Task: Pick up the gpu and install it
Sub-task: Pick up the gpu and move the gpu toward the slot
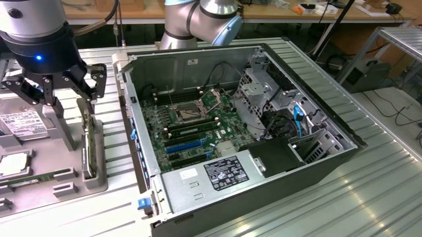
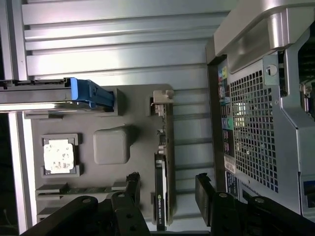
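Ribbed metal counter, left of the exterior frame: black claw hangs with fingers spread wide, empty. Directly beneath, the thin black-and-green gpu card stands on edge in its grey tray, long axis running between the fingers.

The exterior view looks steeply down from a raised spot onto the open computer case and grey tray. The wrist view looks down, seemingly straight, from close above the tool. Both views share the tray, gpu and case.
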Motion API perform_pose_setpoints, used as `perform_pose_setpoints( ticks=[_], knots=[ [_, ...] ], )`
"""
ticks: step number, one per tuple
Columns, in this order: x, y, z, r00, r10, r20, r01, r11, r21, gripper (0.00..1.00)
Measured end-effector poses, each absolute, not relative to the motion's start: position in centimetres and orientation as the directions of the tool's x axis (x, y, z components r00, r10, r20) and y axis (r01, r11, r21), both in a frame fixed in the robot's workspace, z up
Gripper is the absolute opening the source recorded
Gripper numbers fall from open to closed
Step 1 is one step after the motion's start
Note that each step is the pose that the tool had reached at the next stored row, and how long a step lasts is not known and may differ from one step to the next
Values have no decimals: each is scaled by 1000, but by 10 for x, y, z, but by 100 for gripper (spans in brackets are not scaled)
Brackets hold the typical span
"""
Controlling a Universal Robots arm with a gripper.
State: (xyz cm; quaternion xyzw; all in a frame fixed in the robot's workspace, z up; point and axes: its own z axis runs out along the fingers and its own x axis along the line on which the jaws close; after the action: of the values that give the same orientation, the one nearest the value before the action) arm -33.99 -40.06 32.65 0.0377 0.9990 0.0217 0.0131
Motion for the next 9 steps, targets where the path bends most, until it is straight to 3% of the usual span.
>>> perform_pose_setpoints(
  ticks=[9],
  knots=[
    [-340, -404, 322, -997, 76, -24, 75, 996, 44, 57]
  ],
)
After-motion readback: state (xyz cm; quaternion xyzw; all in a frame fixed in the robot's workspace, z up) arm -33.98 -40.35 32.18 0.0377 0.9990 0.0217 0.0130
